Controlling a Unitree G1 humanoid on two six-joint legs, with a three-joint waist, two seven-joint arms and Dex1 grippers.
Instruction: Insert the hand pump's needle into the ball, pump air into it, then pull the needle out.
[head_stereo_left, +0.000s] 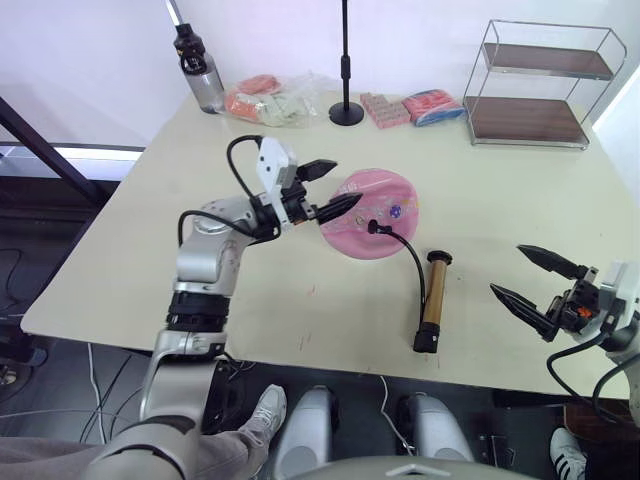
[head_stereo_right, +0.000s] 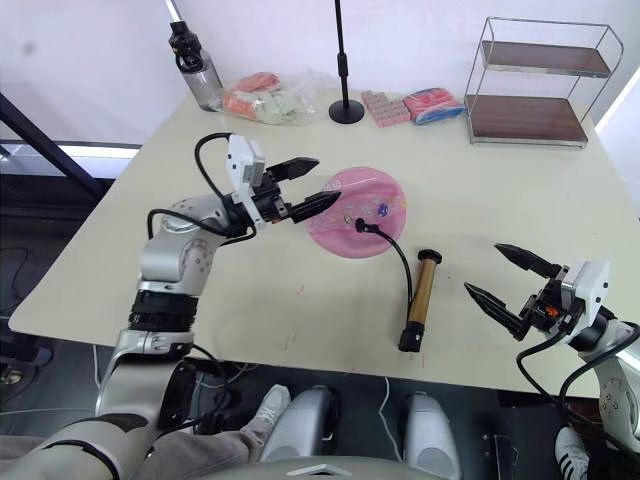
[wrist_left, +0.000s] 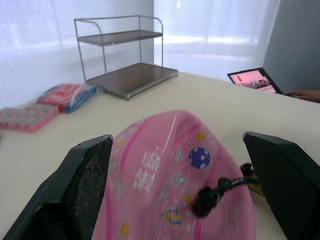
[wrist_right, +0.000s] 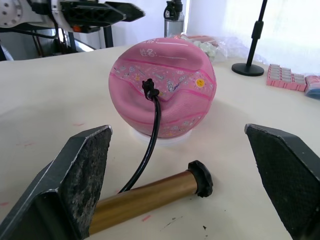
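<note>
Pink ball (head_stereo_left: 371, 214) with colourful prints; bronze-gold, black-capped hand pump (head_stereo_left: 434, 302).

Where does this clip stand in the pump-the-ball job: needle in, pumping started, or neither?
Insertion looks done: the hose's black fitting sits against the ball; the needle itself can't be seen. Nothing is held: the left gripper, jaws open, is beside the ball, and the right gripper is open, apart from the hand pump lying on the table. The ball looks dented, so pumping and pulling the needle out remain.

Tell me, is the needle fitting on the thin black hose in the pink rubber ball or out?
In. The black needle fitting sits against the dented pink rubber ball; the pin itself is hidden.
</note>
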